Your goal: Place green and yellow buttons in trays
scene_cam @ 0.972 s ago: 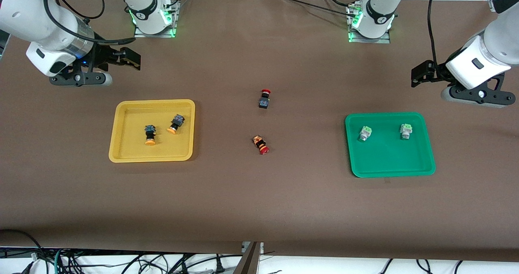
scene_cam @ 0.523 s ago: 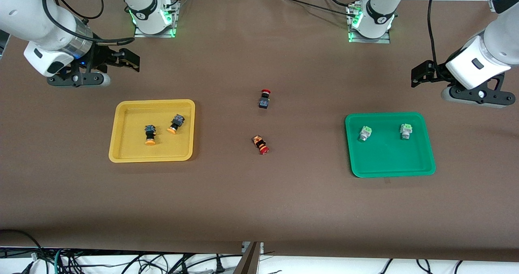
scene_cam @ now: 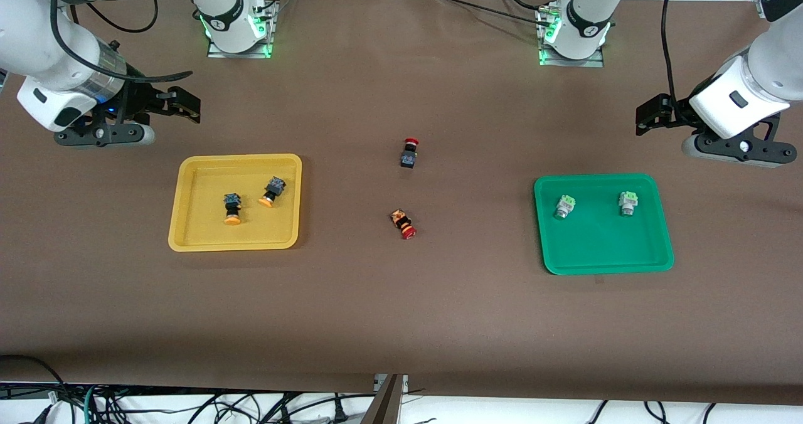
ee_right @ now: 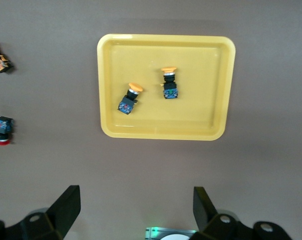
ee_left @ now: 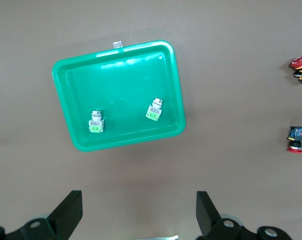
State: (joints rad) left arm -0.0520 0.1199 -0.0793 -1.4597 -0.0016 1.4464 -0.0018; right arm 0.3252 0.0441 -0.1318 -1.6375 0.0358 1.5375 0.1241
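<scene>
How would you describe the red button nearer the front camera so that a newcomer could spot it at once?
Start at the bare stretch of table between the yellow tray and the green tray; two red-capped switches lie there. The one you want is the nearer to the front camera. It lies tilted with an orange-patterned body, while the other red switch has a dark blue-black body.

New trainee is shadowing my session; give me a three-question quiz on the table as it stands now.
1. True or false: both yellow buttons lie in the yellow tray.
2. Multiple choice: the two red buttons lie A) in the green tray, B) on the bare table between the trays, C) in the yellow tray.
3. Fill in: the left tool and the right tool are both up in the air, open and holding ____.

Key: 1 true. 2 B. 3 nothing; the green buttons already sit in the green tray.
</scene>
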